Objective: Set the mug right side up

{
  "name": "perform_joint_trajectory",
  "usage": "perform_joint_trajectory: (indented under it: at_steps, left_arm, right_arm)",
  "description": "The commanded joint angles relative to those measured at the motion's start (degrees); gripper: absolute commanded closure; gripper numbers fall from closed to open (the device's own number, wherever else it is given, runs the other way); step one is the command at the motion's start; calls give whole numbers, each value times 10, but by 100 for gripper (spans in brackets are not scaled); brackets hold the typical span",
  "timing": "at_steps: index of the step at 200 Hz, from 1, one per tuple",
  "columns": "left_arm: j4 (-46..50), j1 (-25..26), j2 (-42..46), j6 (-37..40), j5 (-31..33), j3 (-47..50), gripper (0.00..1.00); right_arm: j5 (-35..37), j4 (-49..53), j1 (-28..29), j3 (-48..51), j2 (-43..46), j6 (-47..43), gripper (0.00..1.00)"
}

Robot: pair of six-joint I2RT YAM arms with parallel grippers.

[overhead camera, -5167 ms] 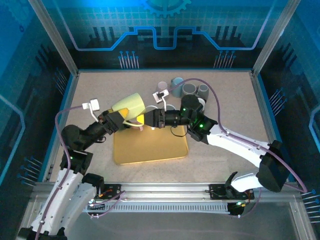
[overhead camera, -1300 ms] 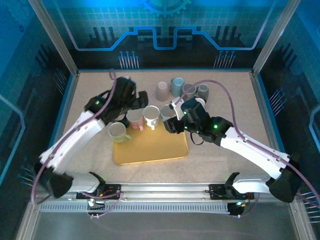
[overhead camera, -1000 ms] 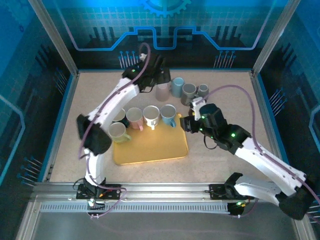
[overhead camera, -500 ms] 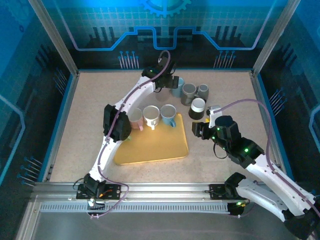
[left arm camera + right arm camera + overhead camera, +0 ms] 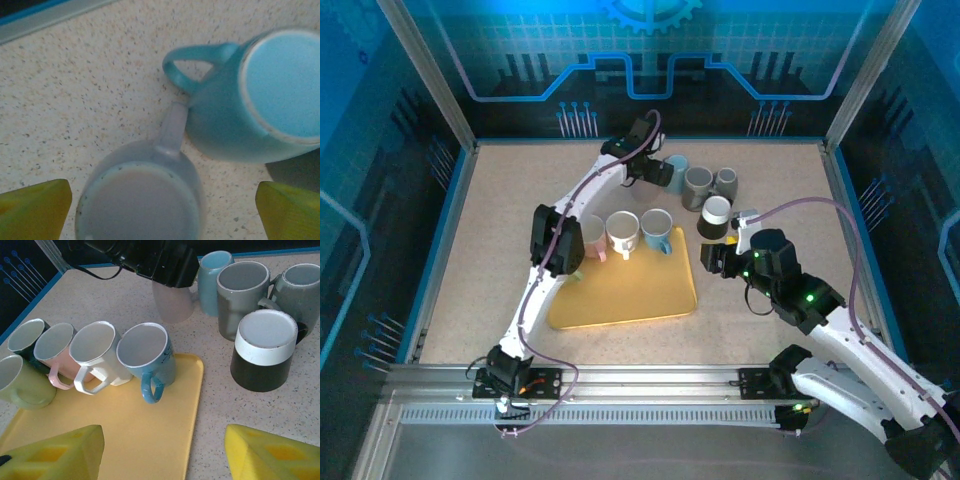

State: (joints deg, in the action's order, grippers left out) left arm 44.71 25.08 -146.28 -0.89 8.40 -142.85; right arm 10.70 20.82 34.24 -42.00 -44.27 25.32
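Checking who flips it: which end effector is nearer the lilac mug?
Left. The left end effector hangs over the lilac mug; the right end effector sits near the tray's right edge.

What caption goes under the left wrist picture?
Left gripper, open, hovers over an upside-down lilac mug beside an upside-down teal mug.
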Motion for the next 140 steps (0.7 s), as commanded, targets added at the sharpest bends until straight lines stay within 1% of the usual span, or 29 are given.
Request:
perform_joint_trajectory:
  at_steps: [1, 24, 48, 62, 86, 101, 125, 140]
  left_arm:
    - [9, -9, -11, 22, -49, -24, 6]
    - [13, -8, -31, 29, -39, -39, 8]
    - [17, -9, -44, 35, -10, -50, 14]
    - [17, -9, -46, 37, 3, -49, 22]
    - [24, -10, -45, 38, 16, -48, 41]
    - [24, -9, -36, 40, 18, -33, 48]
    - [18, -8, -22, 42, 22, -8, 64]
    - [17, -9, -10, 37, 27, -2, 66]
  right_arm:
    - [-14, -27, -10, 6, -3, 6, 34]
    - [-29, -35, -18, 8, -11, 11, 34]
    - [-40, -41, -25, 10, -16, 14, 34]
    - [-43, -44, -30, 12, -17, 17, 34]
    - [-51, -48, -37, 13, -19, 22, 33]
    - [-51, -48, -39, 13, -20, 22, 33]
    - [-51, -49, -40, 14, -17, 24, 33]
    - [-54, -48, -41, 12, -17, 24, 33]
